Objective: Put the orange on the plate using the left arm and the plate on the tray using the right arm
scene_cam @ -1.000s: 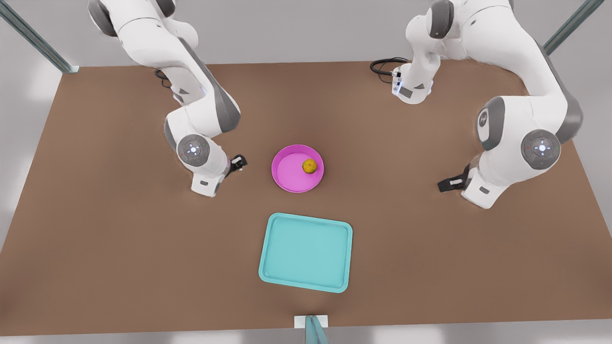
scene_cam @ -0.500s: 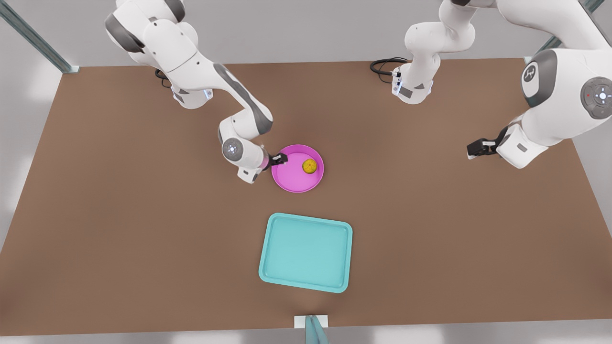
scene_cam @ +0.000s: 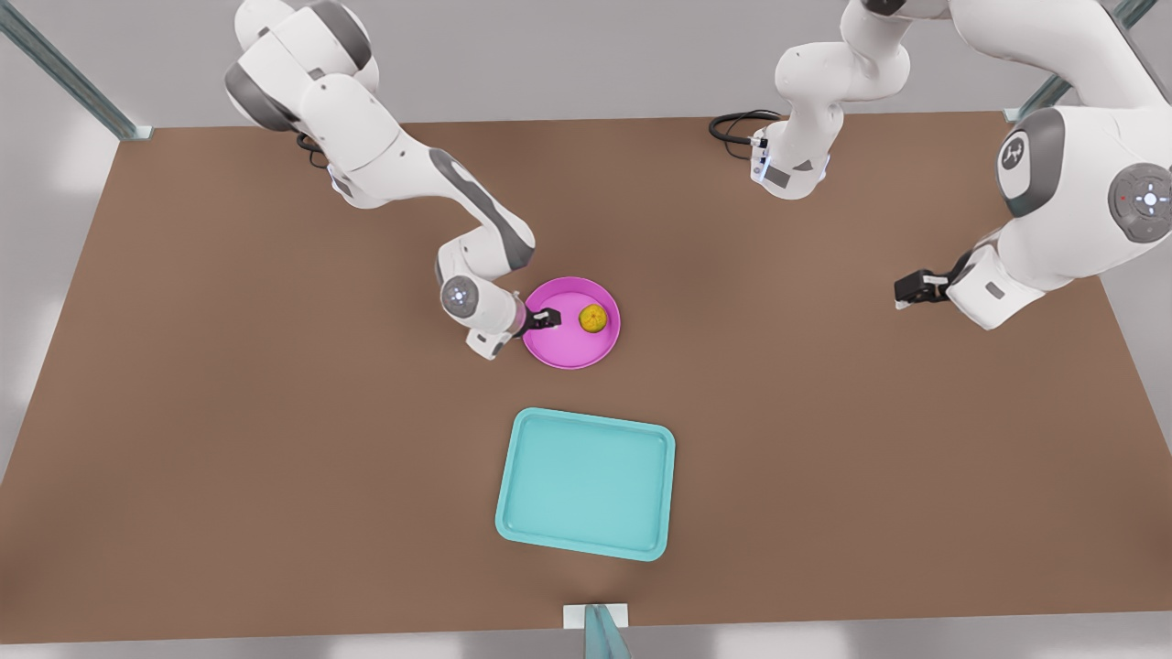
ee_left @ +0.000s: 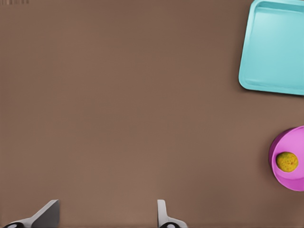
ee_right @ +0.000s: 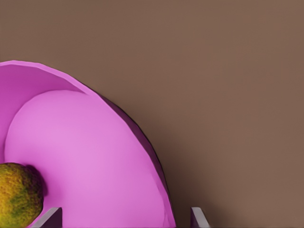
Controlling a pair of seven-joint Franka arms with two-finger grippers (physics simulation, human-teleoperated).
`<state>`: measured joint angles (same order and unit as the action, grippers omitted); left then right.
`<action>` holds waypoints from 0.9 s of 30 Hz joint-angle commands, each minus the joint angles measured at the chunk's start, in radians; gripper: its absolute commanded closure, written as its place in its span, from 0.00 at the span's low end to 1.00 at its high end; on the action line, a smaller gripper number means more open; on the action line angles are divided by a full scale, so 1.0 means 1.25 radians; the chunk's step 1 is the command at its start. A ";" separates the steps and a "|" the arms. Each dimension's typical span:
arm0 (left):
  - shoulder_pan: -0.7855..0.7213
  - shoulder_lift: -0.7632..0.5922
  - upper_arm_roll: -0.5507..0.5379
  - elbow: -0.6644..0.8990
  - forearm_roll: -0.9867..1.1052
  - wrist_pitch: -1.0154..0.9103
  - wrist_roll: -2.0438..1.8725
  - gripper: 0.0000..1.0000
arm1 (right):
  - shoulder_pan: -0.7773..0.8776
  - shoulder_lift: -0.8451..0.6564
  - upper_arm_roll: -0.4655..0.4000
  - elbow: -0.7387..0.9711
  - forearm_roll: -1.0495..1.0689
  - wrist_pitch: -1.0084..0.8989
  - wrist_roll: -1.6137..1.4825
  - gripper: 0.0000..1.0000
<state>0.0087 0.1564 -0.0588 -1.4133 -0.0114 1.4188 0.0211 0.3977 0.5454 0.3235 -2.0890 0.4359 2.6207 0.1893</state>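
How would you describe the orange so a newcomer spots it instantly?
Start from the brown table and find the round pink plate near its centre, just beyond the teal tray. The orange lies inside that plate, toward the front view's right. It is the only small yellow-orange ball with greenish blotches.

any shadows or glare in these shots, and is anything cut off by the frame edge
Front view: soft, even light, with only faint dark smudges on the table beside the plate and the tray; soft glare on the grey floor at the left and bottom edge. Left wrist view: flat lighting, tray and plate cut by the frame edge. Right wrist view: a thin dark shadow under the plate's rim, and the orange cropped at the edge.
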 commanded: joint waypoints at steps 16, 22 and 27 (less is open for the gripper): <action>0.000 0.005 0.004 0.000 0.001 0.000 0.046 0.00 | 0.003 -0.013 0.001 0.027 0.000 0.001 0.022 0.79; 0.000 0.006 0.004 0.000 0.001 -0.002 0.046 0.00 | 0.003 -0.040 0.003 0.104 0.002 0.003 0.027 0.79; 0.000 0.005 0.004 0.000 0.001 -0.004 0.046 0.00 | -0.011 0.026 -0.006 0.266 0.136 0.009 0.028 0.79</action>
<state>0.0091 0.1637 -0.0534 -1.4132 -0.0112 1.4166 0.0654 0.3869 0.5653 0.3180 -1.7851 0.5359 2.6303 0.1864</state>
